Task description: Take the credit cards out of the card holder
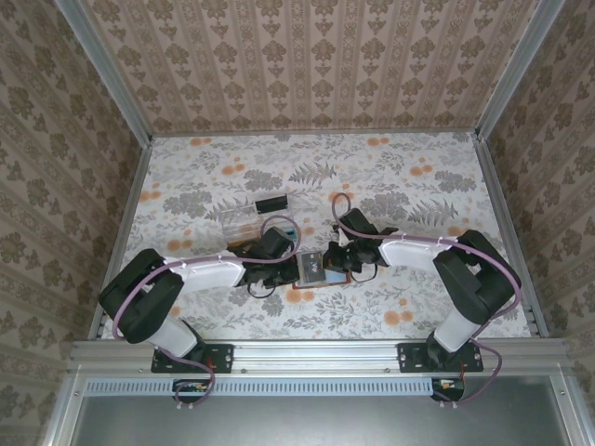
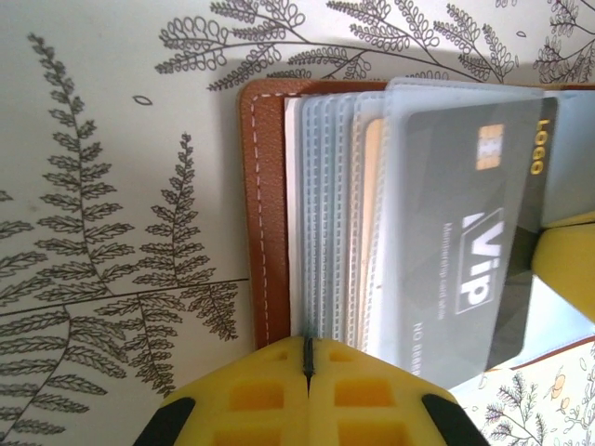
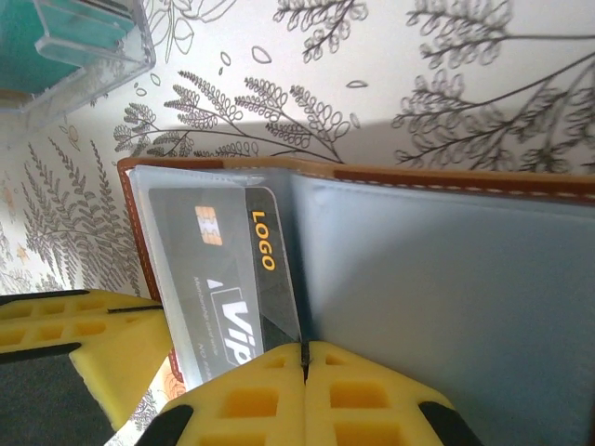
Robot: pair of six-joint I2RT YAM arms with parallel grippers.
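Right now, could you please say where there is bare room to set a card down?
Free table: the whole far strip, and the near strip in front of the card holder. Crowded: the middle, where the left end effector and right end effector meet, beside the clear box.

Bright, even light. Soft shadow edges the brown leather card holder [image 2: 256, 214] on the floral bench [image 2: 112, 139]; yellow left claw [image 2: 308, 351] is sharp.
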